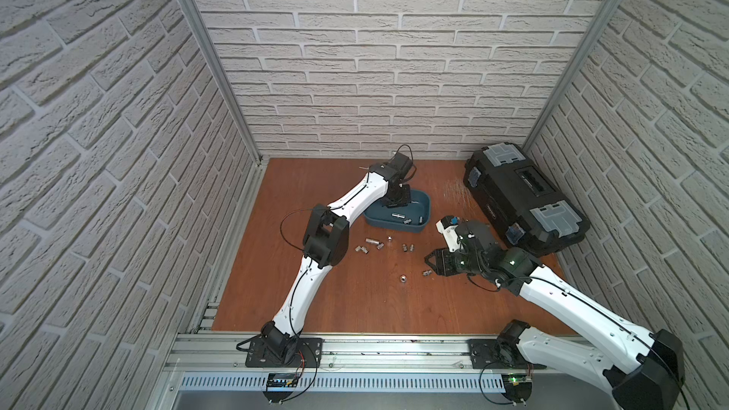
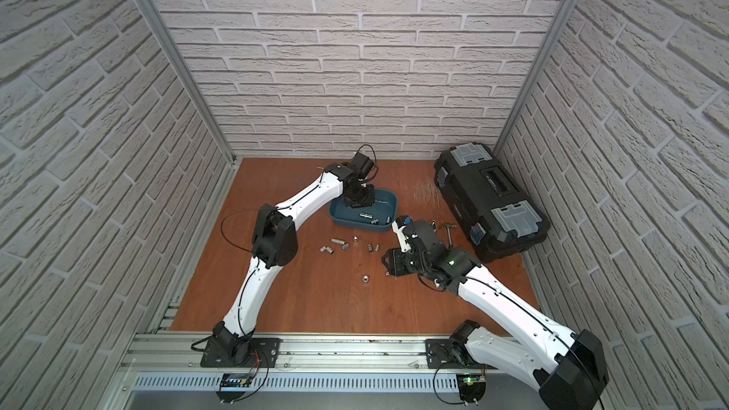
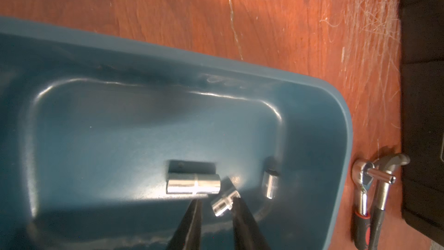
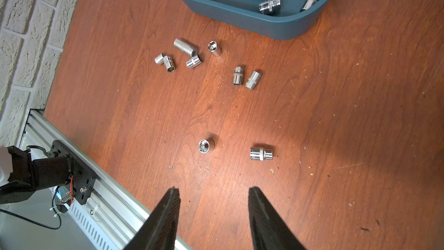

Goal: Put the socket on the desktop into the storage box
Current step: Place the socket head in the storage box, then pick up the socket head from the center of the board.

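In both top views, found the left gripper [image 1: 396,202] poised above the storage box [image 1: 423,207] and the right gripper [image 1: 428,262] well above the desktop [image 1: 355,309] on the box's near side. Saw loose sockets [image 1: 371,244] scattered there, near the box.

Left wrist: noted fingers [image 3: 191,227] slightly parted, gripping nothing. Sighted a small socket [image 3: 223,204], blurred, through the gap, on the box floor beside a long socket [image 3: 193,187].

Right wrist: noted fingers [image 4: 168,217] wide apart, empty. Located an upright socket [image 4: 206,145] and a lying socket [image 4: 261,153] ahead of the fingertips, clear of them, on the box's near side.
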